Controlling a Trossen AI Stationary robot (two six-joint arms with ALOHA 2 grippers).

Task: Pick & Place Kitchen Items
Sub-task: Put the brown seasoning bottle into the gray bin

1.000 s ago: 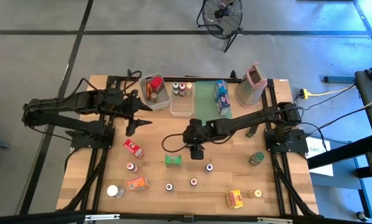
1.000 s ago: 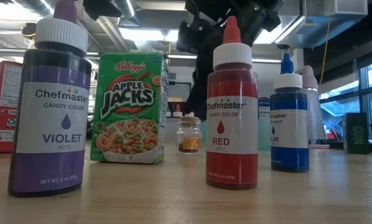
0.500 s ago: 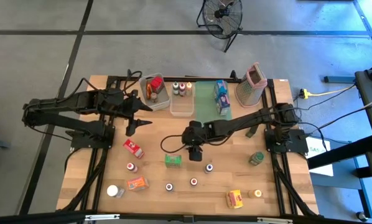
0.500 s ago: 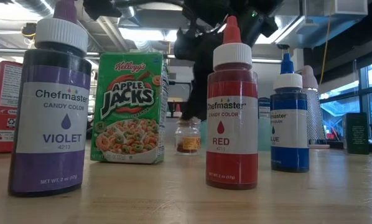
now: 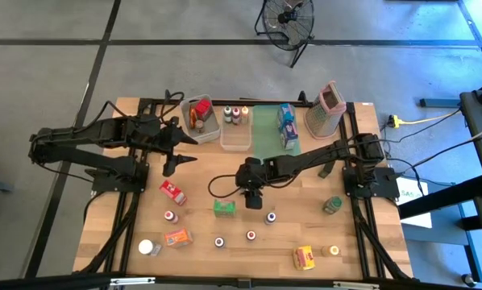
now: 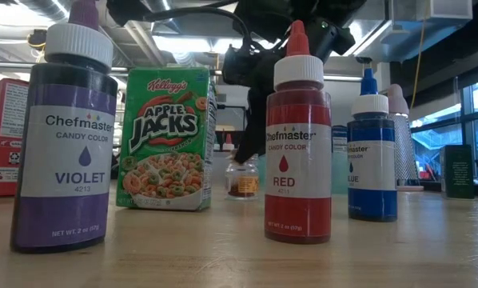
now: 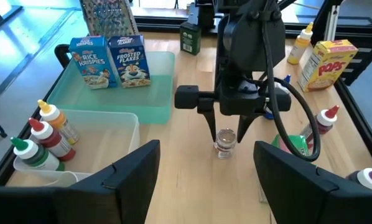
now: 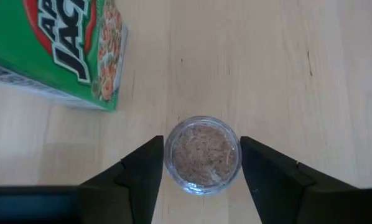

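Stretched across the table (image 5: pixel 362 242) from the right edge toward centre frame in the high view: right arm, wrist bent down, right gripper (image 5: pixel 253 196) pointing at the wood. Straddled a small jar (image 8: pixel 203 154) in the right wrist view, one finger (image 8: pixel 139 168) on each side, narrow gaps showing, jaws parted and not yet clamped. Confirmed by the left wrist view: fingers hanging to either side of the jar (image 7: pixel 224 143) at mid frame, jar standing upright on the table.

Folded at upper left of the high view: left arm, left gripper (image 5: pixel 180 149) held above the table with jaws spread wide, holding nothing.

Stood just left of the jar in the right wrist view: Apple Jacks box (image 8: pixel 55 46). Seen low, at centre frame behind the bottles, same box (image 6: pixel 165 138) with the jar (image 6: pixel 242 178) to its right.

Filled the low foreground, left to right: violet bottle (image 6: pixel 65 136), red bottle (image 6: pixel 298 144), blue bottle (image 6: pixel 372 156).
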